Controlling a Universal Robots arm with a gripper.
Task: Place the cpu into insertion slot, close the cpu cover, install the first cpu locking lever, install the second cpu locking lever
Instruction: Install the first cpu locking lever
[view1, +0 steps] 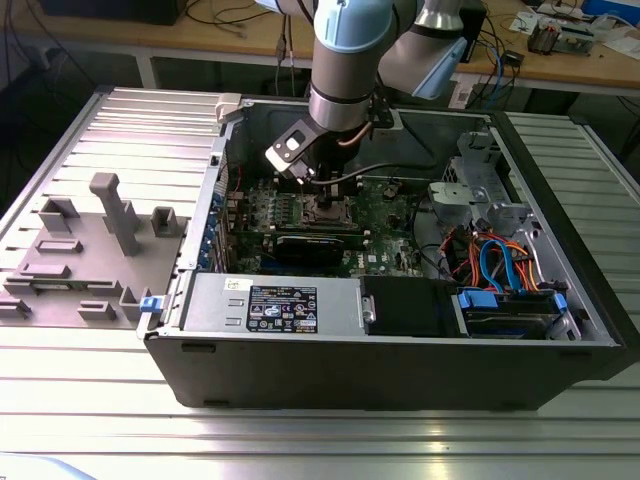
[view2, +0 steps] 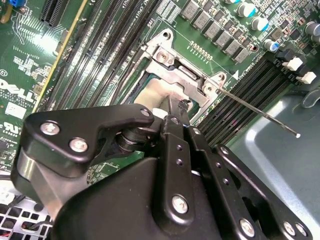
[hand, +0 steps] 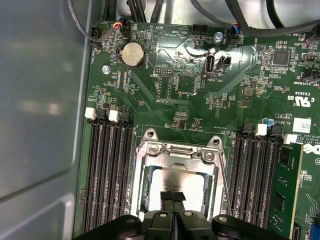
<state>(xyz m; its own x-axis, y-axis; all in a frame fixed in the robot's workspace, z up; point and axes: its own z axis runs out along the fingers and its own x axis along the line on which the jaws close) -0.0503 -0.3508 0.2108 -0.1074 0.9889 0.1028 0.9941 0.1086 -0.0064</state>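
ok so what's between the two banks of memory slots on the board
In the first wrist view, the cpu cover lies there with the silver cpu showing through its window, and the end effector is right over the cpu.

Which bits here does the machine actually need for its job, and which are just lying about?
In the job: pincer, cpu, cpu cover, locking lever.
Just there: coin battery, memory slots, power supply, blue cables.
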